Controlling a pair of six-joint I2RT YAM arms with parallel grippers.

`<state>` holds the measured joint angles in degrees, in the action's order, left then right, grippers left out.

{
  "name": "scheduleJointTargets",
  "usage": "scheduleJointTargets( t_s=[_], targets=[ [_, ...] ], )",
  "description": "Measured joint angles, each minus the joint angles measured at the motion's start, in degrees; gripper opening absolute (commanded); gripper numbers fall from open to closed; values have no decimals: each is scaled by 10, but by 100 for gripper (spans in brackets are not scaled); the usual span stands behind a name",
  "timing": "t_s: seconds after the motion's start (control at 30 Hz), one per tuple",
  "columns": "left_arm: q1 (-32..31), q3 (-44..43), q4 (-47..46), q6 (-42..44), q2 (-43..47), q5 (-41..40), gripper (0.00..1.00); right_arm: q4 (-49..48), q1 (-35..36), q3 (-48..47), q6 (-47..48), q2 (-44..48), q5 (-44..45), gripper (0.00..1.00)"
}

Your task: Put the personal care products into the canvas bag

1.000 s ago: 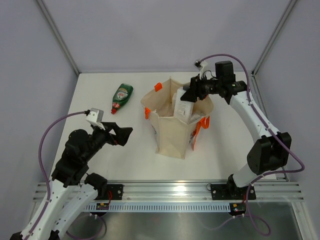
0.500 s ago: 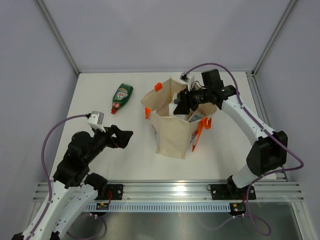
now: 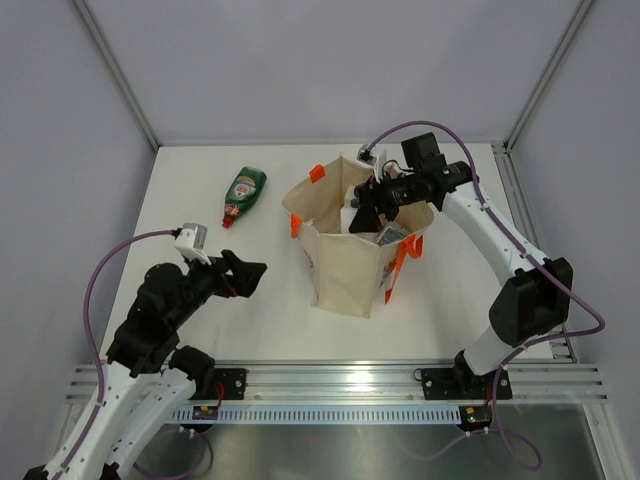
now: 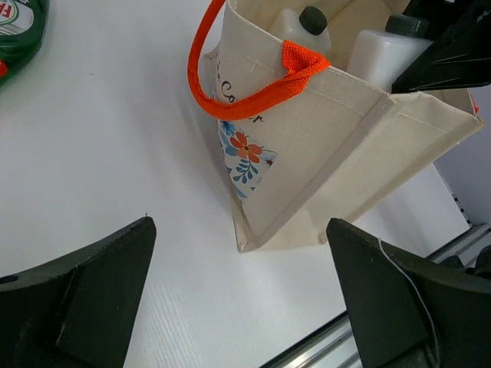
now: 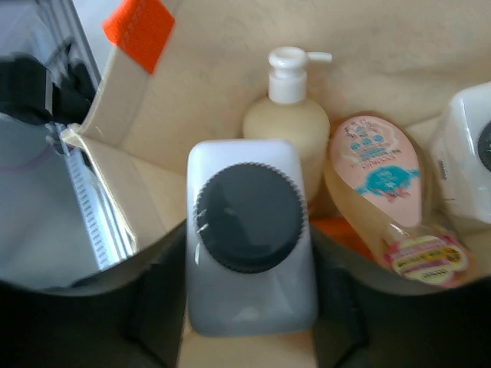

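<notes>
Right wrist view shows the right gripper (image 5: pixel 247 303) letting go of the white black-capped bottle (image 5: pixel 247 230), one finger at each side and the cap toward the camera, in the open mouth of the canvas bag (image 5: pixel 222 54). Deeper in the bag the cream pump bottle (image 5: pixel 288 126) and the pink clear bottle (image 5: pixel 380 184) are side by side. The green red-capped bottle (image 3: pixel 243 192) lies on the table (image 3: pixel 450 300), well apart from the bag on its left. The left gripper (image 3: pixel 250 275) hangs released, fingers wide apart, above the table near the bag.

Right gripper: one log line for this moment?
right gripper: letting go of white black-capped bottle, inside canvas bag mouth | left gripper: open | green red-capped bottle: on table
</notes>
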<state>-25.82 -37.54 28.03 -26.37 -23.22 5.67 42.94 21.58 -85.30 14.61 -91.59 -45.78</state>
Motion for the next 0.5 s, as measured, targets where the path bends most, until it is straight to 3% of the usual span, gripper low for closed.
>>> scheduleJointTargets(
  t_s=[0.03,0.23,0.5],
  targets=[
    [0,0,3,-3,0,-1,99,15,0,-13,15,-7,3,99],
    [0,0,13,-20,4,-3,99,72,-5,-71,76,-40,36,99],
    [0,0,31,-21,-2,-25,99,103,-7,-116,102,-18,90,100]
  ],
)
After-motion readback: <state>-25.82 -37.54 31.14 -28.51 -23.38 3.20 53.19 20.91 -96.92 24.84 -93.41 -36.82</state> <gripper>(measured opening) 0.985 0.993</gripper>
